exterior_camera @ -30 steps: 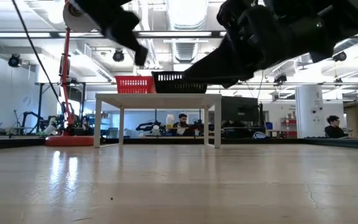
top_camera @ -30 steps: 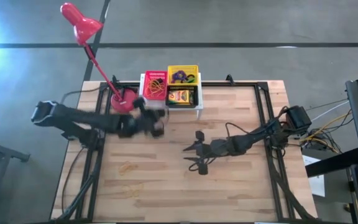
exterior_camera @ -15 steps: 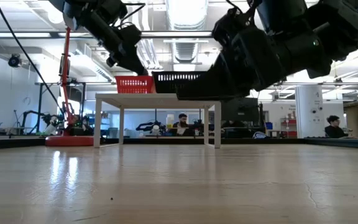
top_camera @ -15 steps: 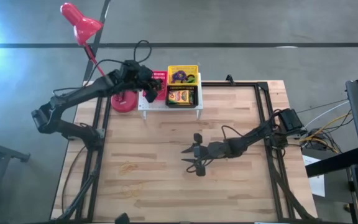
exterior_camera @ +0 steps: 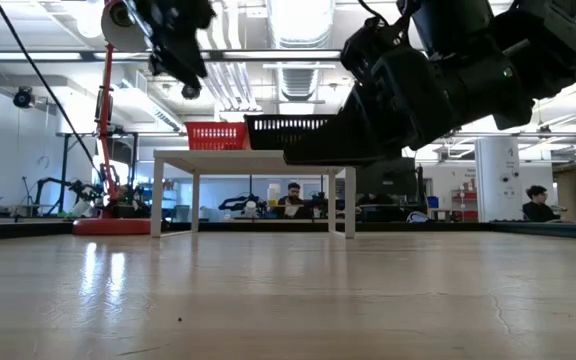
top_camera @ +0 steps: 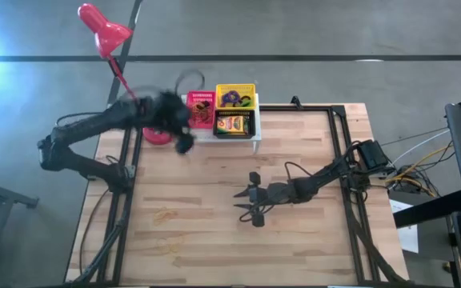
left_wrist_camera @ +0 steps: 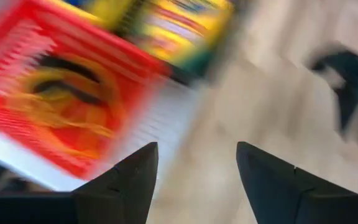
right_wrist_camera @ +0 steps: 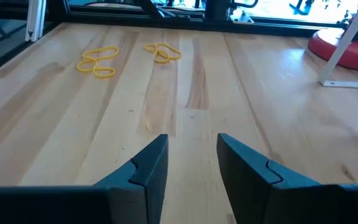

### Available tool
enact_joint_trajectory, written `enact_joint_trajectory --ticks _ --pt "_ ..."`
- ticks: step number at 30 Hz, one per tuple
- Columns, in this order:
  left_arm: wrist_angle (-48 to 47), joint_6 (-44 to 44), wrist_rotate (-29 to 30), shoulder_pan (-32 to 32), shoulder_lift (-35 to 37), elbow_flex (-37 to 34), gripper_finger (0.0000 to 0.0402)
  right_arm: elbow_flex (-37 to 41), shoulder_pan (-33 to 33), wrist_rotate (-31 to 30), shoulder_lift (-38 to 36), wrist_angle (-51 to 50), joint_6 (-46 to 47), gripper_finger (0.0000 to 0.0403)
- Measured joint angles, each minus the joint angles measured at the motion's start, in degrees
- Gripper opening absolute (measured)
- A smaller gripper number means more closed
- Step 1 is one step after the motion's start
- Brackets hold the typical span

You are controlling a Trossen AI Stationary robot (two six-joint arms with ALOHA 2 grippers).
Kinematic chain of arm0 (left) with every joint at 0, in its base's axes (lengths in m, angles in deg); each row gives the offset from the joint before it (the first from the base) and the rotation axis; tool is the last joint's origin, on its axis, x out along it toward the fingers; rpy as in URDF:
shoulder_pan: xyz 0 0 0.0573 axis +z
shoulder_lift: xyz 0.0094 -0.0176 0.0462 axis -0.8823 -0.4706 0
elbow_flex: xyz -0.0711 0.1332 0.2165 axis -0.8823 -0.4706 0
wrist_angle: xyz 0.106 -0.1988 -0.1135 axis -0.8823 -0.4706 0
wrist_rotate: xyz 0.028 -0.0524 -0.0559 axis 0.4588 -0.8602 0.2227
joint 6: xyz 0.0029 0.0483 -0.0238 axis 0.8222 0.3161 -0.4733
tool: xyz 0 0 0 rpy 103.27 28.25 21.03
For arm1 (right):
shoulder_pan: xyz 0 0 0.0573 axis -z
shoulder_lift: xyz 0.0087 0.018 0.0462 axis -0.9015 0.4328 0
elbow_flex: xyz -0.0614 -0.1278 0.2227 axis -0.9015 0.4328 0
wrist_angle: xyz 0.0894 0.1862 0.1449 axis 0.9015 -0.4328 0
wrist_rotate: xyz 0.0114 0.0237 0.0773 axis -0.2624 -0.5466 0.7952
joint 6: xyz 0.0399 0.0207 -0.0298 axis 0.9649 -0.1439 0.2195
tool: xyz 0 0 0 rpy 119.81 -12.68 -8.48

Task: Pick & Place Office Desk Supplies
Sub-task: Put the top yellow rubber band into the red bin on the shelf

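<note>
Overhead, both end effectors gape over pale wood table (top_camera: 310, 240) (2 rubber-band clusters (right_wrist_camera: 98, 60)).

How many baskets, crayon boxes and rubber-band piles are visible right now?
Baskets on the rack: 3, red, yellow and black.
Crayon boxes: 1, beside the red basket.
Rubber-band piles on the bare table: 2, one nearer the baskets, one nearer the table's front edge.
Total: 6.
</note>
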Motion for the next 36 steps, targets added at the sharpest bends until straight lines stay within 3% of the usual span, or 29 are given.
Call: enact_joint_trajectory --ticks 5,9,13,17,19,22,27,32,36 --pt "-0.5 -9.3 10.2 -24.5 4.3 -8.7 0.0215 0.0 0.0 0.0 0.0 0.2 0.1 0.0133" --pt "0.6 -23.6 20.0 -46.5 5.4 -18.5 0.0212 0.0 0.0 0.1 0.0 0.4 -0.9 0.0129" --pt "4.7 -53.1 21.2 -65.3 5.3 -28.3 0.0212 0.0 0.0 0.1 0.0 0.4 -2.5 0.0128" --pt "4.6 -87.8 21.3 -76.7 5.4 -35.5 0.0212 0.0 0.0 0.1 0.0 1.1 -3.6 0.0127" --pt "5.3 -99.0 21.1 -79.7 5.4 -38.7 0.0212 0.0 0.0 0.1 0.0 1.8 -4.4 0.0127" --pt "9.8 -103.1 21.6 -80.8 5.4 -43.8 0.0208 0.0 0.0 0.1 0.0 3.6 -4.9 0.0127" --pt "25.6 -93.3 21.4 -77.5 4.7 -51.1 0.0185 0.0 0.0 0.1 0.0 5.2 -5.1 0.0127" --pt "24.2 -89.2 19.4 -73.7 2.2 -51.0 0.0126 0.0 0.0 0.1 0.0 5.2 -5.1 0.0127" --pt "21.4 -82.6 19.4 -70.6 1.1 -48.9 0.0046 0.0 0.0 0.1 0.0 5.1 -4.6 0.0128"
